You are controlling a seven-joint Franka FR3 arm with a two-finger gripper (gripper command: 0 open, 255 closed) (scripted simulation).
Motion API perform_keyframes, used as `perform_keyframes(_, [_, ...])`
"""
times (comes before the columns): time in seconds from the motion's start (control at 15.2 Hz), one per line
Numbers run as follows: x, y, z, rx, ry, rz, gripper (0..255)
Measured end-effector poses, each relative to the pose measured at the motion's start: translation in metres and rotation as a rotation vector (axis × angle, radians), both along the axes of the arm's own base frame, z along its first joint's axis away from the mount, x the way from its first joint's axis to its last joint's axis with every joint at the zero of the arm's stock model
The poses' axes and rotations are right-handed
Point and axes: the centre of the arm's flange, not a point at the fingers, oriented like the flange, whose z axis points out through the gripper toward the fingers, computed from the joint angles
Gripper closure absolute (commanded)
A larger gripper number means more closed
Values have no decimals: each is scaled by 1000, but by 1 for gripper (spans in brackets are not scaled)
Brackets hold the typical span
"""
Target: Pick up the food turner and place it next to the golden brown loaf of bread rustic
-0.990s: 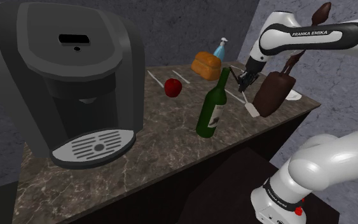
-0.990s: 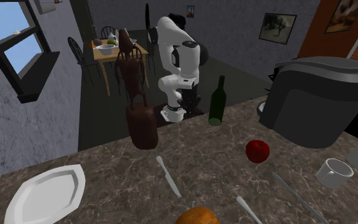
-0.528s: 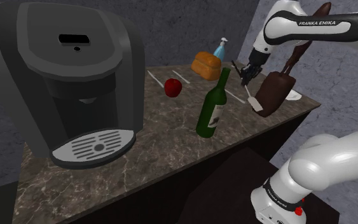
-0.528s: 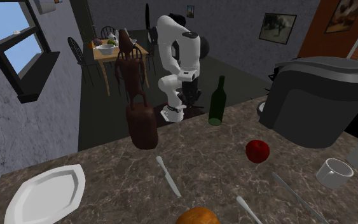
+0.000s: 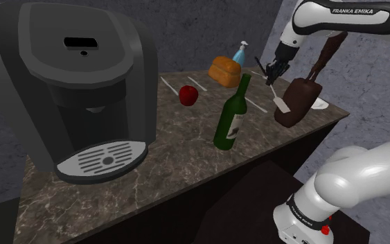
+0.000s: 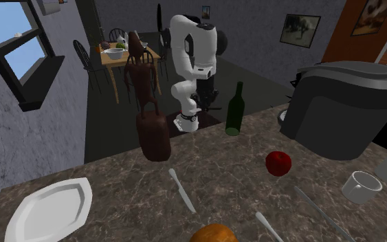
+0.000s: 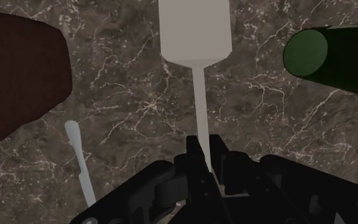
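My black gripper (image 5: 275, 71) hangs above the counter's right end in the shoulder view, between the green bottle and a dark brown object. It is shut on the thin handle of the white food turner (image 7: 194, 32), whose flat blade (image 5: 280, 105) dangles below, clear of the marbled countertop (image 7: 133, 95). In the wrist view both fingers (image 7: 189, 151) clasp the handle. The golden brown loaf (image 5: 224, 69) sits further back on the counter, beside a white-capped spray bottle (image 5: 240, 52). The loaf's top (image 6: 214, 234) shows at the second exterior view's bottom edge.
A green wine bottle (image 5: 232, 114) stands close beside the gripper, and a tall dark brown object (image 5: 298, 100) on the other side. A red apple (image 5: 188, 95), a big grey coffee machine (image 5: 68, 83), a white knife (image 7: 80, 159), a plate (image 6: 51, 210) and a cup (image 6: 360, 185) share the counter.
The gripper has risen with the turner and shifted slightly toward the shoulder view's right; the blade now hangs higher above the counter.
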Motion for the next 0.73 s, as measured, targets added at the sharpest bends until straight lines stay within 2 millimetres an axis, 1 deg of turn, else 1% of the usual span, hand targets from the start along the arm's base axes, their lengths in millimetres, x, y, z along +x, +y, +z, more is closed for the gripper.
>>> perform_keyframes(0.2, [21,-24,2,1,0,0,255])
perform_keyframes(0.33, [35,-45,2,1,1,-1,255])
perform_keyframes(0.4, [44,-58,5,2,1,-1,255])
perform_keyframes(0.59, [66,-91,1,1,1,-1,255])
perform_keyframes(0.73, [79,-113,4,1,1,-2,255])
